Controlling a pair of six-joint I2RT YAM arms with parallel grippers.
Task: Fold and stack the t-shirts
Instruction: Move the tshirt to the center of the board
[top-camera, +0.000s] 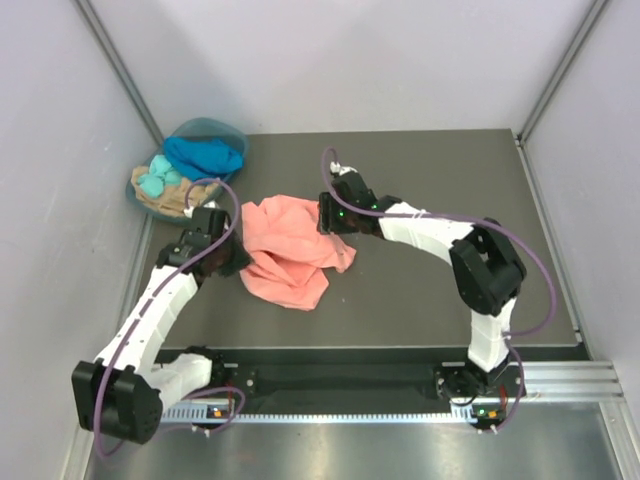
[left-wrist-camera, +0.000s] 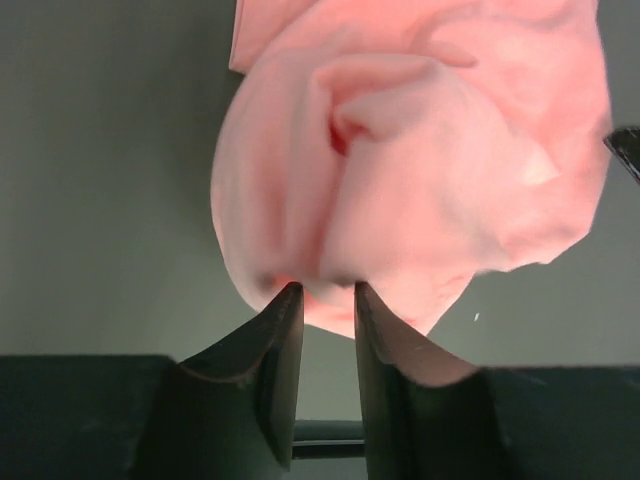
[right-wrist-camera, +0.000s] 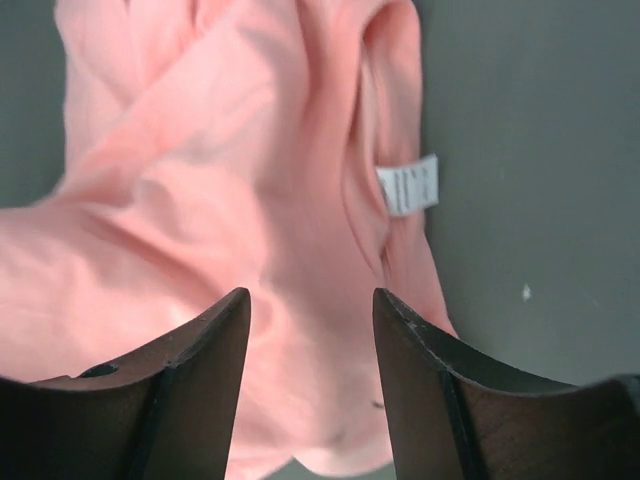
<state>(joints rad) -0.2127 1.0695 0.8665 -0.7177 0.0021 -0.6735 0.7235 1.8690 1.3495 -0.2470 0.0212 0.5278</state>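
A salmon-pink t-shirt (top-camera: 290, 250) lies crumpled in the middle of the dark table. My left gripper (top-camera: 232, 256) is at its left edge. In the left wrist view the shirt (left-wrist-camera: 420, 170) bulges just past the left gripper (left-wrist-camera: 324, 292); its jaws stand a little apart, with pink cloth and table showing in the gap and the tips at the cloth's rim. My right gripper (top-camera: 330, 216) hovers at the shirt's upper right corner. In the right wrist view that gripper (right-wrist-camera: 310, 297) is part open over the pink cloth (right-wrist-camera: 200, 200), near a white label (right-wrist-camera: 408, 185).
A round teal basket (top-camera: 226, 128) sits at the table's back left corner, holding a royal blue shirt (top-camera: 205, 153), a turquoise one (top-camera: 157, 181) and a tan one (top-camera: 165, 204). Pale walls close in the left, back and right sides.
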